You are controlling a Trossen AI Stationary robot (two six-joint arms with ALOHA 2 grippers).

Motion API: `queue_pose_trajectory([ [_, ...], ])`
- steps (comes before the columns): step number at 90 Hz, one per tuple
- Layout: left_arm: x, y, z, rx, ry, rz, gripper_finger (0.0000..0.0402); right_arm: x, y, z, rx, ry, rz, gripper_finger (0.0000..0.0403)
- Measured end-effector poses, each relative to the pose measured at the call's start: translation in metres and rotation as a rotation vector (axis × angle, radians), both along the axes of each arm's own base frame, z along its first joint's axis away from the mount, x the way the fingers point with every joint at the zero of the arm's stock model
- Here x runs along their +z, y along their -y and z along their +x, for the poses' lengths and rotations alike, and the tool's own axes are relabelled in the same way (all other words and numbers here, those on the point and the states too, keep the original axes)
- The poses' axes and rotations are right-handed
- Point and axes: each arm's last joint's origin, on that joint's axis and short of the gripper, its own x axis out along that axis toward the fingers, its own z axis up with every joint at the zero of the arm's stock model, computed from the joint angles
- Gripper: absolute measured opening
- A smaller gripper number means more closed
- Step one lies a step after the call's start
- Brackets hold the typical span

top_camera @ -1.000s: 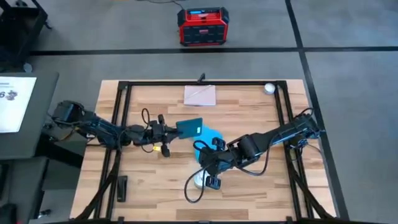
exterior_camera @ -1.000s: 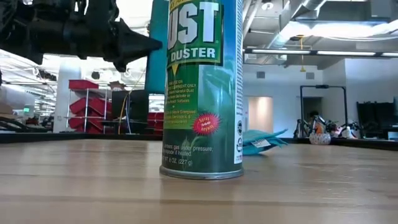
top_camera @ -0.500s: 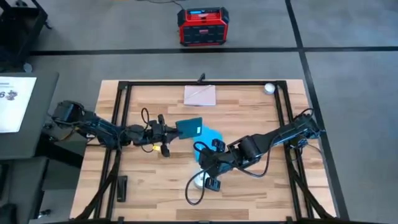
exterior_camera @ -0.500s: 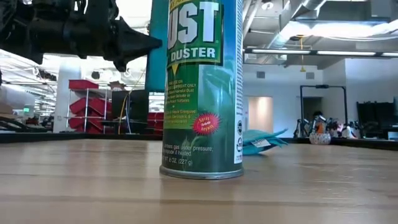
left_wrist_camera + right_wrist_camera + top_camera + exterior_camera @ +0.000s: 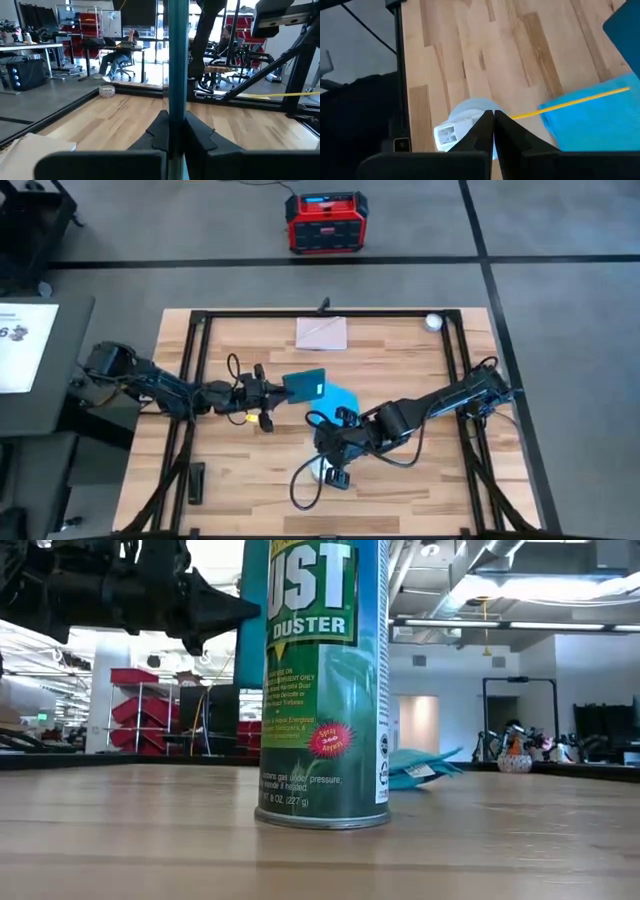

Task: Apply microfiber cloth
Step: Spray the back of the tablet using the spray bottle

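Your left tool (image 5: pixel 272 392) grips the thin teal-faced tablet (image 5: pixel 306 383) upright, your right tool (image 5: pixel 322 442) is pinched empty, and the sky-blue microfiber cloth (image 5: pixel 345 399) lies unapplied on the desk (image 5: pixel 400 480).

A bright sky-blue microfiber cloth (image 5: pixel 341 399), a teal tablet (image 5: pixel 305 384), a green-and-teal duster can (image 5: pixel 322 680) with yellow lettering, and a pale beige sheet (image 5: pixel 321 333) are seen on light wood.
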Motion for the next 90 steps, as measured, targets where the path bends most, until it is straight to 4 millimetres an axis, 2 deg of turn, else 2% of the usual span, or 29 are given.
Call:
queue_pose_trajectory([
  [14,0.000,0.001,0.000,-0.002,-0.002,0.001,0.0004,0.000,0.000,0.000,-0.001,-0.003,-0.001,0.0000],
  [30,0.000,0.014,-0.004,0.077,-0.021,0.068,0.0004,-0.001,0.003,0.000,-0.008,-0.018,-0.007,0.0000],
  [41,-0.001,0.020,-0.005,0.084,-0.029,0.055,0.0004,-0.001,0.006,0.000,-0.013,-0.020,-0.008,0.0000],
  [90,-0.014,0.021,-0.001,0.088,-0.063,-0.013,0.0004,-0.003,0.005,0.001,-0.013,-0.032,0.001,0.0000],
])
